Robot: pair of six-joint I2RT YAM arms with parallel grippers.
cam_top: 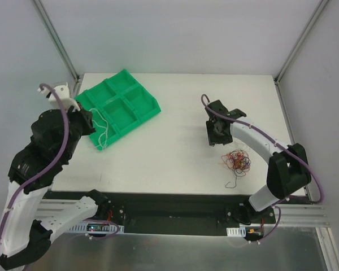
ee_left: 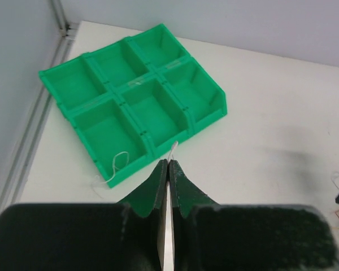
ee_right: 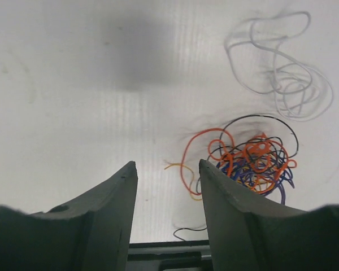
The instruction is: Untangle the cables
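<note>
My left gripper [cam_top: 92, 121] is shut on a thin white cable [cam_top: 103, 133] over the near-left corner of the green tray [cam_top: 151, 105]. In the left wrist view the closed gripper [ee_left: 168, 162] pinches this cable [ee_left: 173, 150]. Another part of the cable loops in the tray's nearest compartment [ee_left: 117, 162] and trails onto the table. My right gripper [cam_top: 215, 136] is open and empty, just above and left of a tangled clump of red, orange, blue and black cables [cam_top: 238, 161]. In the right wrist view the gripper [ee_right: 167, 165] sits left of the clump [ee_right: 254, 160].
The tray [ee_left: 210, 116] has several compartments and lies at the table's back left. A loose pale grey cable [ee_right: 285, 76] lies beyond the clump. A black cable end [cam_top: 233, 183] trails towards the table's front edge. Frame posts stand at the back corners.
</note>
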